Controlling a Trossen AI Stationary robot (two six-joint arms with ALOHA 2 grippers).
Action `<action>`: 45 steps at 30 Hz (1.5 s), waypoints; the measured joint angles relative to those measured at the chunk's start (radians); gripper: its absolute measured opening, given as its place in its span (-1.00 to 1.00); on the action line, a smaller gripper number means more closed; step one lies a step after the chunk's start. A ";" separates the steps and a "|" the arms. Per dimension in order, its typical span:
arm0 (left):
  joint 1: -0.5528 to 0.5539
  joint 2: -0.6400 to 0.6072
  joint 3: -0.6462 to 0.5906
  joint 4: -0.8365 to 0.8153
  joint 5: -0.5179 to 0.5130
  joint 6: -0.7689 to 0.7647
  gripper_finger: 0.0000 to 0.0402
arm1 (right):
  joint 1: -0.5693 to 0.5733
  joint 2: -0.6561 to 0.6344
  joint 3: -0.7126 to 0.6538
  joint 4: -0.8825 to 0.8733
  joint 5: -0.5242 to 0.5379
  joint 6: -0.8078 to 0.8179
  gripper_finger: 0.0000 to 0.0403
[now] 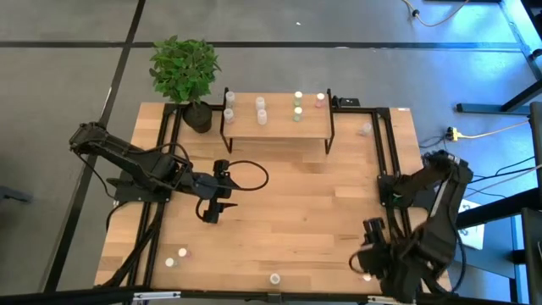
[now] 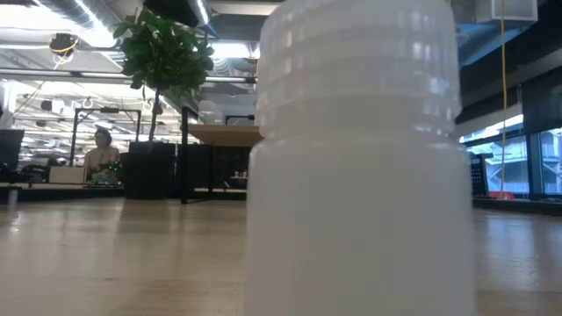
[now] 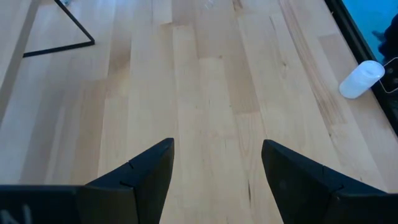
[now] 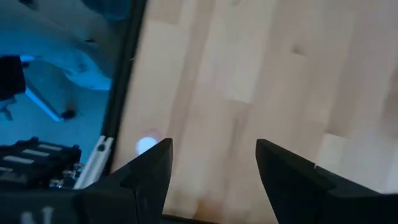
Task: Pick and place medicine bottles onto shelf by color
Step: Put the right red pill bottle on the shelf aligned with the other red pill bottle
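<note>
Insp. notes, L to R. Tabletop [image 1: 279, 203]: light wood, black frame rails along both sides. Near front L edge: two loose medicine bottles, a white-capped bottle [image 1: 169, 263] and a white-capped pink bottle [image 1: 183, 252] just beside it, both standing apart from my arms. Potted plant [image 1: 188, 76] at back L corner, beside the shelf. My left end effector [image 1: 213, 212] sits over bare wood L of centre, well in front of the shelf; fingers [image 3: 146, 171] spread apart, nothing between them, only tabletop planks visible in the gap. Left wrist view also catches one bottle standing upright near the front rail. Shelf [image 1: 278, 125]: at back centre, wood board on black legs. On it, L to R: white-cap group [image 1: 229, 103] at L end, two more white caps [image 1: 261, 110] next, green-capped pair [image 1: 297, 107] R of middle, one pink cap [image 1: 320, 99] near R end. Front centre edge: single bottle [image 1: 274, 278], same one fills the low view [image 2: 360, 175] up close. One more bottle [image 1: 364, 130] on tabletop R of shelf, by the R rail. My right end effector [image 1: 366, 261] moving at front R corner by the rail; fingers [image 4: 146, 174] apart, holding nothing; a small white cap [image 4: 146, 145] shows just beyond it near the tabletop edge. Person seated in room behind [image 2: 103, 154], far off.
</note>
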 joint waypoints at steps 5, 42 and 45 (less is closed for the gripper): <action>0.000 0.000 0.000 0.000 0.000 0.000 0.18 | 0.059 0.087 0.000 0.070 -0.019 0.020 0.15; 0.000 0.000 0.000 0.000 0.000 0.000 0.18 | 0.058 0.208 0.000 0.142 0.018 -0.069 0.15; 0.000 0.000 0.000 0.000 0.000 0.000 0.18 | 0.043 0.208 0.000 0.155 -0.006 -0.082 0.15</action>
